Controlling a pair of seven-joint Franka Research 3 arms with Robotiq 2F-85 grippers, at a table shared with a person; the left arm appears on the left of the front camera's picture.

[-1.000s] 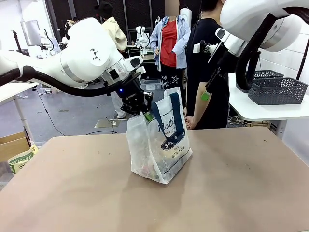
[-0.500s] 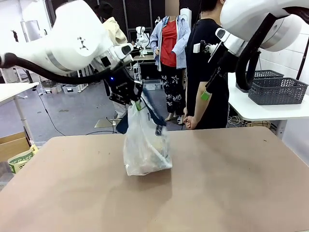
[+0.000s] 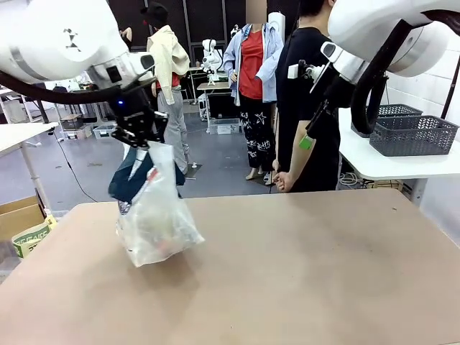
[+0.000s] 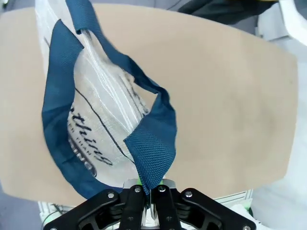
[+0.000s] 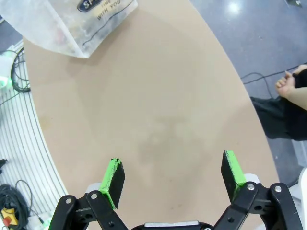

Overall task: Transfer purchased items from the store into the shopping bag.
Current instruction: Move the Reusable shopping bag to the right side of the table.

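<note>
shopping bag [image 3: 153, 219] carried leftward by left hand [image 3: 139, 135], "WITH YOU" print

The shopping bag [image 3: 154, 219] is translucent white with navy straps [image 4: 151, 139] and dark print. The table [image 3: 323, 273] is plain tan. The gripper pads [image 5: 114, 176] are bright green.

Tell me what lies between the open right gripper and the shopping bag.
Only bare tabletop: the right wrist view shows nothing between the right gripper and the shopping bag.

A robotics lab is seen: other work tables [image 3: 392, 162] at three o'clock carrying grey baskets [image 3: 411, 134], a small white robot [image 3: 210, 52] at twelve, cables trailed across grey floor.
</note>
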